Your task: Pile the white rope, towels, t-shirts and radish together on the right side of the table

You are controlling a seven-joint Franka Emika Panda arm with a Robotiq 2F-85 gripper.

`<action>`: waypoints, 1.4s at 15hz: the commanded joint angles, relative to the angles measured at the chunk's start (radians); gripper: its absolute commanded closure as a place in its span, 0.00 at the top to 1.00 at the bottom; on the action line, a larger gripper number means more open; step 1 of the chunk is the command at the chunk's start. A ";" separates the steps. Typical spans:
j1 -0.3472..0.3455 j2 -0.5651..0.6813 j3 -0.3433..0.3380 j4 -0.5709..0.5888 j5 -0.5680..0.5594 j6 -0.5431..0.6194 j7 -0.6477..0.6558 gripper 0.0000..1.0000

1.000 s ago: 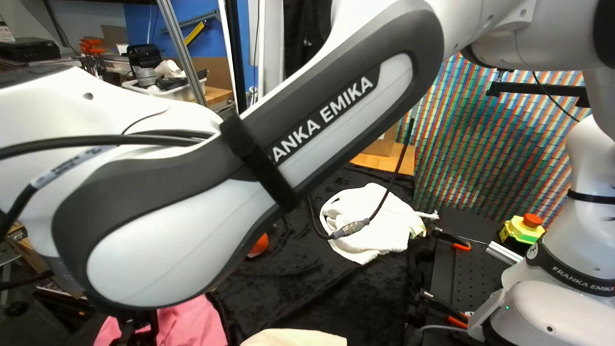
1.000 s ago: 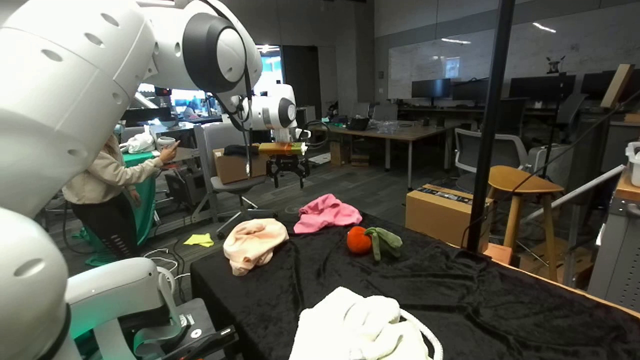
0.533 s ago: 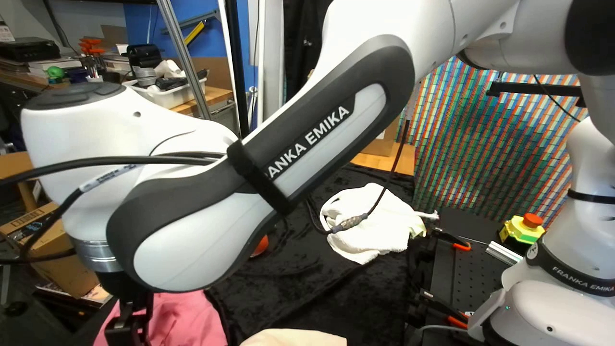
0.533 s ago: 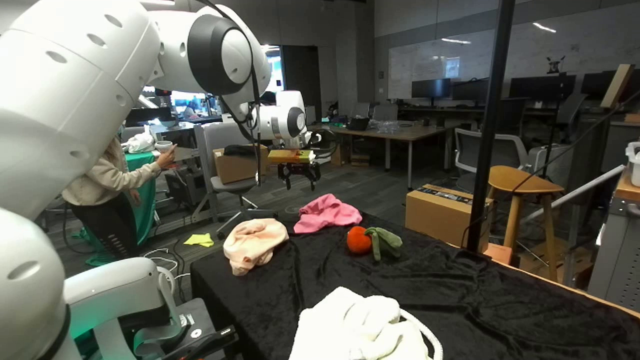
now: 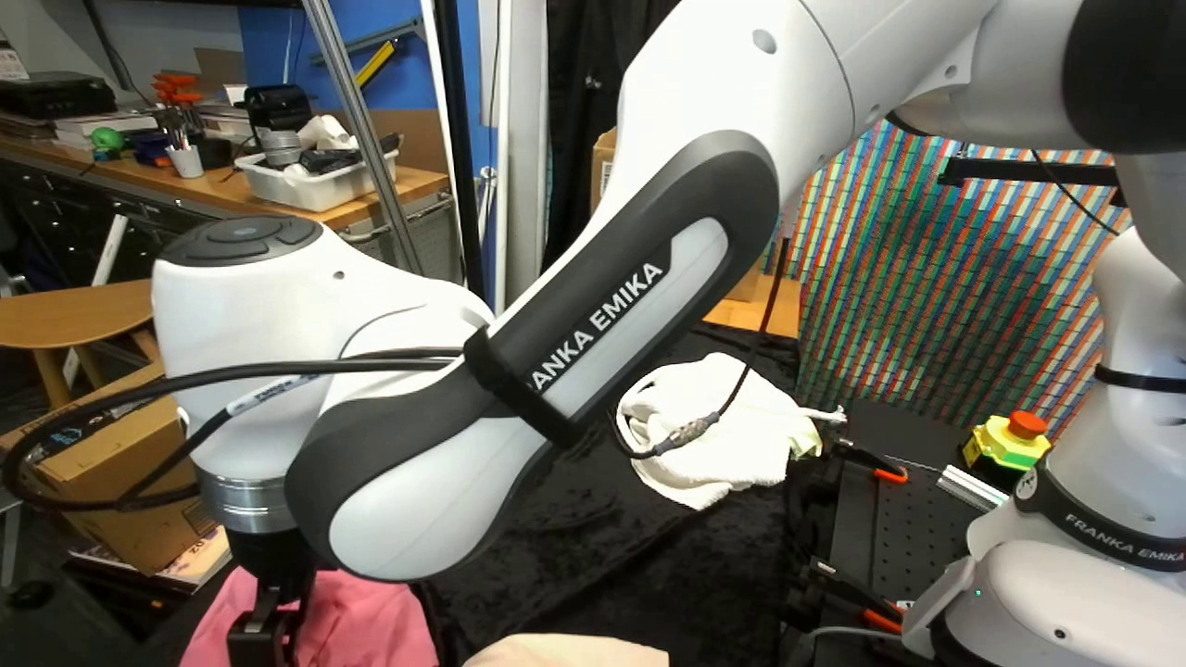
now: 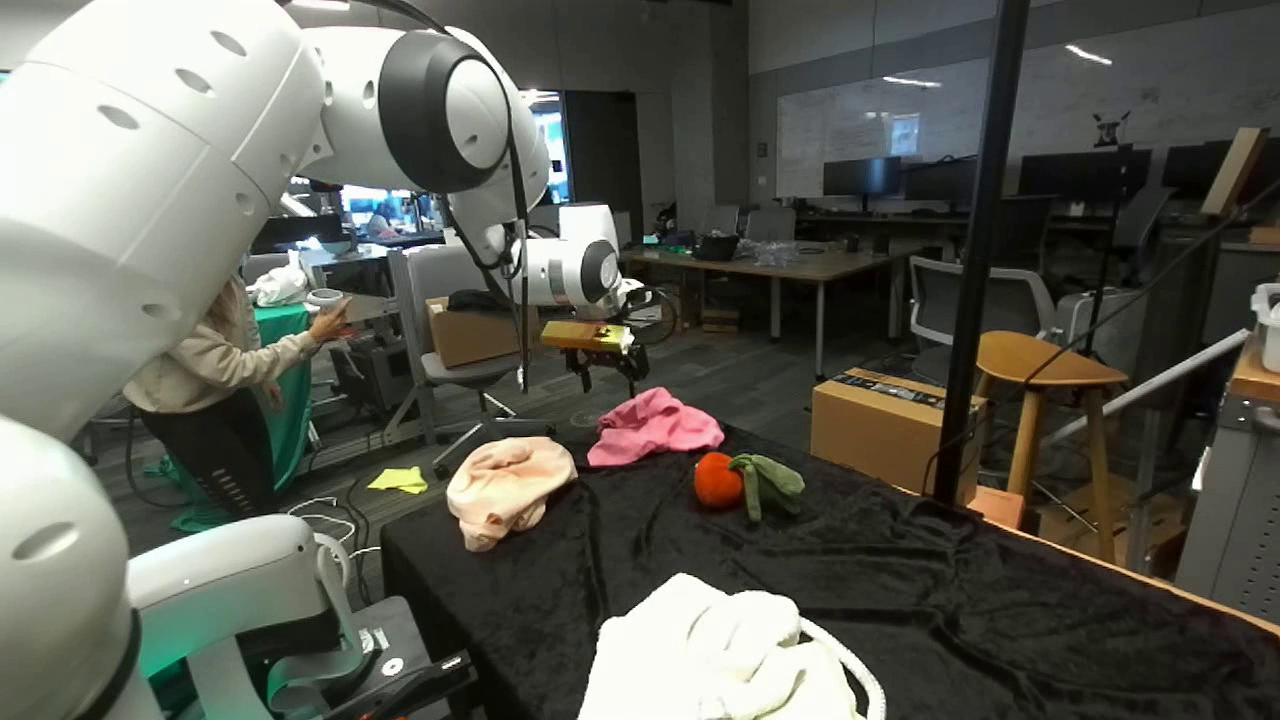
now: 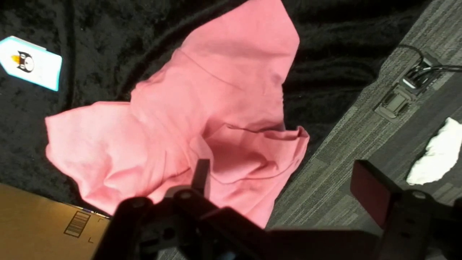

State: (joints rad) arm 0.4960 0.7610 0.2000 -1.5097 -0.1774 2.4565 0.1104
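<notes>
My gripper (image 7: 279, 166) is open above the pink cloth (image 7: 173, 108), with nothing held. In the wrist view its left finger overlaps the cloth and its right finger lies over the floor. In an exterior view the gripper (image 6: 608, 380) hangs just behind the pink cloth (image 6: 655, 432). A peach cloth (image 6: 510, 485) lies nearby; which cloths are t-shirts or towels I cannot tell. The radish (image 6: 718, 480), orange-red with green leaves, rests on the black table (image 6: 900, 570). A white towel (image 6: 690, 645) lies bunched at the near side, the white rope (image 6: 848, 655) looping out beside it.
A cardboard box (image 6: 880, 425) stands beyond the table edge, near a wooden stool (image 6: 1050, 360). A black pole (image 6: 975, 250) rises at that edge. A small tag (image 7: 30, 63) lies on the black fabric. Beside the arm's base is an emergency stop (image 5: 1007, 443).
The arm has come down, bringing the gripper lower and closer to the pink cloth. It now covers the radish in an exterior view. The cloths and rope have not moved.
</notes>
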 commanded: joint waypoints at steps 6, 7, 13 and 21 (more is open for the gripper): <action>0.014 0.029 -0.021 -0.002 0.004 0.016 0.020 1.00; 0.015 0.034 -0.022 0.001 0.004 0.015 0.019 1.00; 0.032 0.074 -0.040 0.049 -0.006 -0.004 0.025 1.00; 0.051 0.132 -0.070 0.162 -0.011 -0.026 0.031 1.00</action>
State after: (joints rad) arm 0.5264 0.8525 0.1516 -1.4303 -0.1745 2.4573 0.1156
